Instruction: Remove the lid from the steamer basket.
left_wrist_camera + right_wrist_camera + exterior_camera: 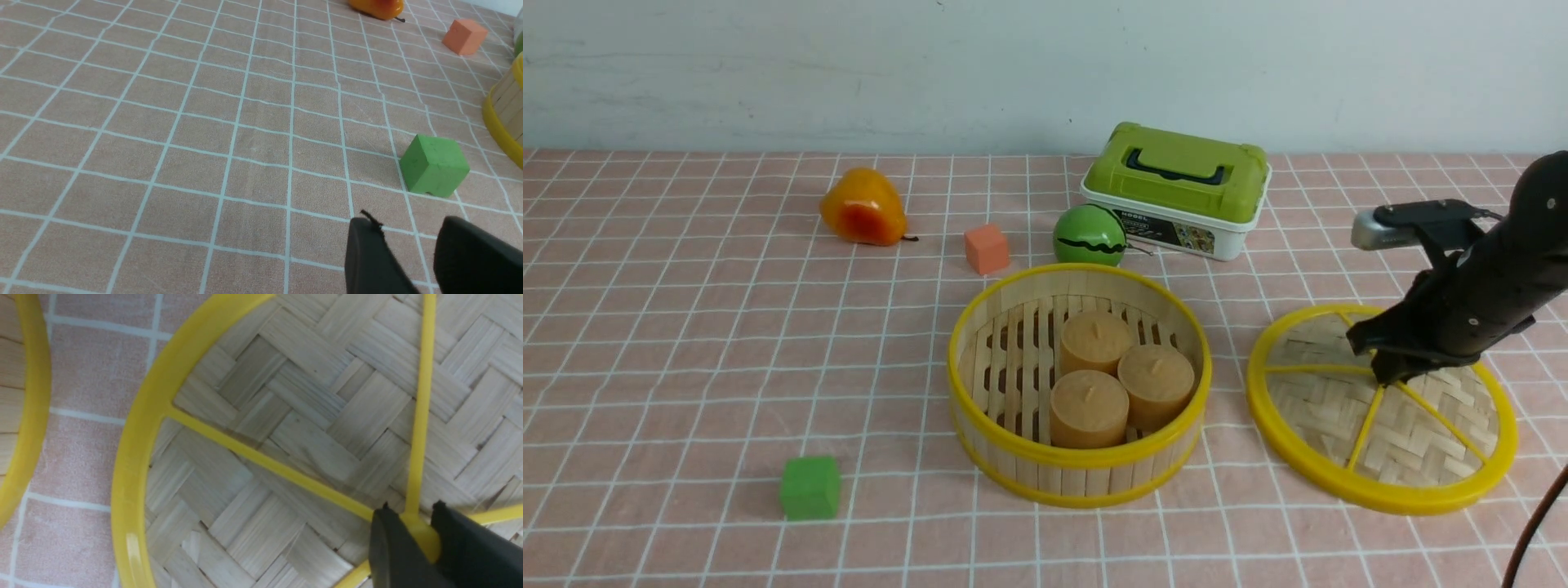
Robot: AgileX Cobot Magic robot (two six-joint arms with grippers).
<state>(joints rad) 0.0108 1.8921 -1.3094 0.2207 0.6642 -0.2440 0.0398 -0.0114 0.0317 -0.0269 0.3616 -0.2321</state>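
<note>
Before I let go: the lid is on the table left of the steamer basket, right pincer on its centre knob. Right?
No: the front view shows the lid right of the steamer basket, not left. It is on the table, right pincer on its centre knob.

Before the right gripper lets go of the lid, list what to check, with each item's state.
1. Lid off the steamer basket: ok, it lies beside it, not touching.
2. Lid flat on the tablecloth: ok, by the front view.
3. Right gripper on the centre knob: ok, fingers either side of it.
4. Three tan candles upright in the basket: ok.
5. Left gripper out of the way: ok, open, near the green cube.
</note>
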